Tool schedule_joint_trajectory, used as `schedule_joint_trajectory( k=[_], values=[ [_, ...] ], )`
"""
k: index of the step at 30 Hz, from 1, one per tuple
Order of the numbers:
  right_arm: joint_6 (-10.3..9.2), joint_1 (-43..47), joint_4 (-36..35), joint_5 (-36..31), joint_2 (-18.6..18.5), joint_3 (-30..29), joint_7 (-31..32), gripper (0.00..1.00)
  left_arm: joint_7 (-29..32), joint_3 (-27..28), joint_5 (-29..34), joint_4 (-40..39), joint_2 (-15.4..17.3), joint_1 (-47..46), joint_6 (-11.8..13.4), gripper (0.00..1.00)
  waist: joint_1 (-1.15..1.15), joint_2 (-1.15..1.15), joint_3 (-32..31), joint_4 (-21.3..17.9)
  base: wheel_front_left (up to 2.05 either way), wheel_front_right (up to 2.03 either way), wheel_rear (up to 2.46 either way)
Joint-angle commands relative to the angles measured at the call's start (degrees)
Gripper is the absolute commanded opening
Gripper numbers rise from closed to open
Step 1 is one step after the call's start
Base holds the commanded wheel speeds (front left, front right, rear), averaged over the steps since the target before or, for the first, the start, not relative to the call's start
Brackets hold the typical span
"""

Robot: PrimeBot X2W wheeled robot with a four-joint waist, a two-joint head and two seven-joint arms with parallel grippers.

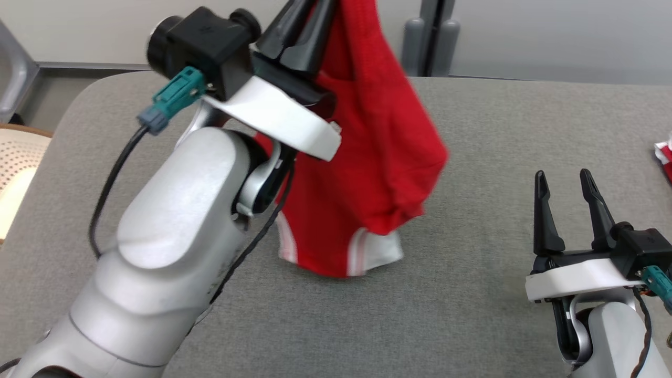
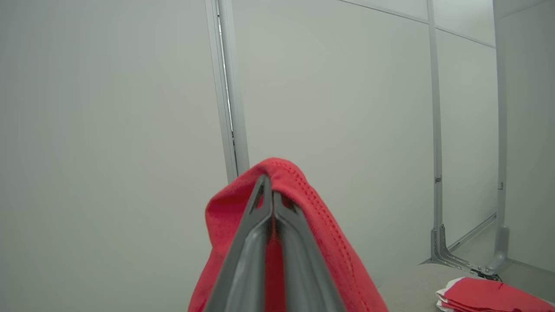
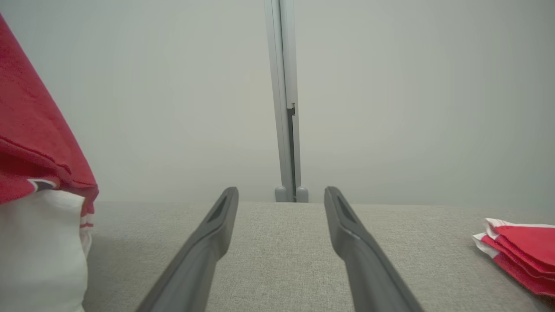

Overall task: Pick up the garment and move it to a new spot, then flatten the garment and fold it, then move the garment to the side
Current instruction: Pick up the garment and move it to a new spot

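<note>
A red garment (image 1: 367,147) with white trim hangs from my left gripper (image 1: 315,8), which is raised high at the top of the head view and shut on its upper fold. The garment's white hem (image 1: 378,252) brushes the grey table (image 1: 472,294). Seen from the left wrist, the closed fingers (image 2: 260,225) pinch the red garment (image 2: 321,216), which drapes over them. My right gripper (image 1: 564,181) rests low at the right, open, with nothing between its fingers (image 3: 217,225). At the left edge of the right wrist view hangs the garment (image 3: 30,130).
A folded stack of red and white clothes (image 3: 520,251) lies at the table's far right (image 1: 664,157) (image 2: 485,294). A pale perforated chair seat (image 1: 18,163) stands off the table's left edge. Wall panels and a metal post (image 1: 433,37) rise behind the table.
</note>
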Motion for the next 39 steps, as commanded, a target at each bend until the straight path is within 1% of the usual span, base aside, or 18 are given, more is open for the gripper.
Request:
schedule_joint_trajectory(
  k=[1,4,7,9,10,11,12,13,15,16,19,21,23,26,29,31,33,39],
  values=[
    [-0.02,-0.6,-0.4,0.5,0.0,0.3,-0.3,1.00,-0.3,-0.6,0.9,1.1,-1.4,-2.1,0.9,0.00,0.00,0.00,0.5,-2.9,0.00,0.00,0.00],
    [-0.02,-1.2,-0.7,0.9,0.0,0.9,-0.3,1.00,-1.1,-2.2,2.0,4.4,-3.9,-4.4,2.2,0.00,0.00,0.00,1.4,-5.8,0.00,0.00,0.00],
    [-0.02,-1.8,-0.8,2.3,0.1,1.9,-0.2,1.00,-2.0,-4.0,1.7,8.9,-5.5,-6.7,2.7,0.00,0.00,0.00,2.5,-8.7,0.00,0.00,0.00],
    [-0.02,-2.4,-0.9,3.2,0.1,2.9,-0.2,1.00,-2.5,-5.2,0.9,12.3,-5.9,-8.1,2.9,0.13,0.00,0.00,3.4,-10.7,0.00,0.00,0.00],
    [-0.02,-2.7,-0.9,3.7,0.1,3.5,-0.2,1.00,-2.7,-5.9,0.6,14.1,-6.1,-8.8,2.9,0.25,0.00,0.00,3.9,-11.7,0.00,0.00,0.00],
    [-0.02,-2.7,-0.9,4.2,0.1,3.9,-0.2,1.00,-3.1,-6.4,-0.2,15.7,-6.2,-9.4,2.8,0.43,0.00,0.00,4.3,-12.6,0.00,0.00,0.00],
    [-0.02,-2.8,-0.9,4.6,0.1,4.3,-0.2,1.00,-3.4,-7.2,-1.5,16.7,-6.3,-9.9,2.9,0.76,0.00,0.00,4.7,-13.4,0.00,0.00,0.00],
    [-0.02,-3.0,-0.8,5.1,0.1,4.7,-0.2,1.00,-3.6,-8.4,-2.8,17.6,-6.3,-10.4,3.0,1.00,0.00,0.00,5.1,-14.2,0.00,0.00,0.00],
    [-0.02,-3.4,-0.8,5.8,0.1,5.5,-0.2,1.00,-3.3,-11.9,-5.4,19.2,-6.5,-11.3,2.3,1.00,0.00,0.00,5.9,-15.5,0.00,0.00,0.00],
    [-0.02,-3.4,-0.8,5.8,0.1,5.5,-0.2,1.00,-3.3,-11.9,-5.4,19.2,-6.5,-11.3,2.3,1.00,0.00,0.00,5.9,-15.5,0.00,0.00,0.00],
    [-0.02,-3.9,-0.8,6.5,0.1,6.5,-0.2,1.00,-2.1,-17.3,-8.0,21.6,-6.2,-12.9,1.3,1.00,0.00,0.00,6.9,-16.7,0.00,0.00,0.00],
    [-0.02,-4.0,-1.0,6.8,0.1,6.5,-0.2,1.00,-2.3,-19.5,-9.6,22.7,-6.2,-13.6,1.2,1.00,0.00,0.00,7.3,-17.0,0.00,0.00,0.00],
    [-0.02,-4.0,-1.2,6.9,0.1,6.1,-0.2,1.00,-3.3,-20.9,-10.7,23.8,-6.2,-14.1,1.3,1.00,0.00,0.00,7.6,-16.7,0.00,0.00,0.00],
    [-0.02,-3.7,-1.2,5.9,0.1,5.6,-0.2,1.00,-4.9,-21.5,-12.3,25.3,-6.3,-14.9,2.0,1.00,0.00,0.00,7.5,-15.3,0.00,0.00,0.00],
    [-0.02,-3.3,-1.3,4.9,0.1,4.9,-0.2,1.00,-6.2,-20.5,-13.1,26.6,-6.3,-14.4,2.0,1.00,0.00,0.00,6.8,-13.1,0.00,0.00,0.00],
    [-0.02,-2.6,-1.3,3.7,0.1,4.0,-0.2,1.00,-6.6,-19.3,-12.6,27.0,-6.3,-13.2,1.6,1.00,0.00,0.00,6.0,-11.0,0.00,0.00,0.00],
    [-0.02,-2.2,-1.1,2.5,0.1,3.3,-0.2,1.00,-6.7,-16.7,-11.2,26.1,-5.8,-11.8,1.6,1.00,0.00,0.00,5.3,-8.9,0.00,0.00,0.00],
    [-0.02,-0.4,-0.1,-0.1,-0.1,2.0,-0.2,1.00,-6.7,-7.3,-4.3,18.6,-1.0,-0.6,-0.1,1.00,0.00,0.00,2.5,-3.0,0.00,0.00,0.00]
  ],
)
